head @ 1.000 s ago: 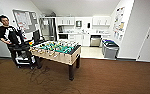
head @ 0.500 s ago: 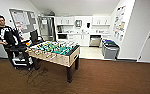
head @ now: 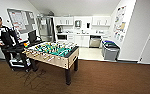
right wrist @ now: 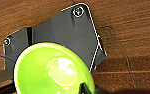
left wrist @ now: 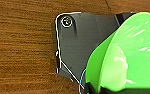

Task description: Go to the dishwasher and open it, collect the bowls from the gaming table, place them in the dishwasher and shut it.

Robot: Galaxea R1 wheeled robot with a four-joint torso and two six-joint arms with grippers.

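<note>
A bright green bowl [left wrist: 126, 55] hangs over the brown wood-look floor in the left wrist view, with a dark finger [left wrist: 91, 88] of my left gripper on its rim. In the right wrist view a lime-green bowl [right wrist: 53, 70] hangs the same way, a dark finger [right wrist: 84, 88] of my right gripper over its edge. The dishwasher [head: 94, 41], a stainless front, sits far off in the white kitchen row; whether its door stands open is too small to tell. The light-topped gaming table is ahead on the left.
A table-football table [head: 53, 53] stands ahead on the left on brown floor. A person [head: 1, 35] with a control rig stands at its far left end. Grey bins [head: 110, 50] stand by the right wall. Open floor runs between table and bins toward the kitchen.
The whole head view has shifted a little as the camera moved. The person by the table has changed posture slightly.
</note>
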